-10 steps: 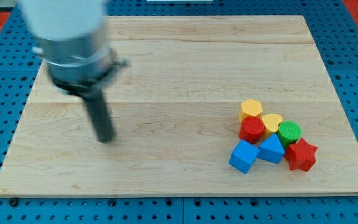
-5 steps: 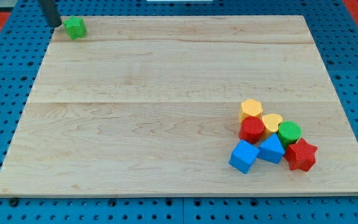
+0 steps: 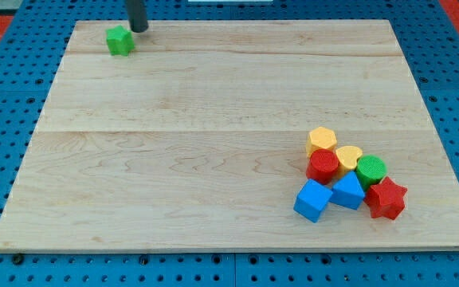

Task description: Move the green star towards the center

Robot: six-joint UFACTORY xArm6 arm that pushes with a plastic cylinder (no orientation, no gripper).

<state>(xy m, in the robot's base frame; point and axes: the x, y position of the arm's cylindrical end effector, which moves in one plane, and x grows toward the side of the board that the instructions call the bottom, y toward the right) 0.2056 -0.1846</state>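
The green star (image 3: 119,41) lies near the top left corner of the wooden board (image 3: 213,135). My tip (image 3: 139,29) stands just up and to the right of the star, close to it at the board's top edge. Only the lower part of the dark rod shows. I cannot tell whether the tip touches the star.
A cluster of blocks sits at the lower right: a yellow hexagon (image 3: 321,139), a yellow block (image 3: 348,155), a red cylinder (image 3: 323,166), a green cylinder (image 3: 370,170), two blue blocks (image 3: 312,199) (image 3: 347,191) and a red star (image 3: 386,198).
The green star has shifted a little to the right and down. My tip has moved from the star's left to its upper right.
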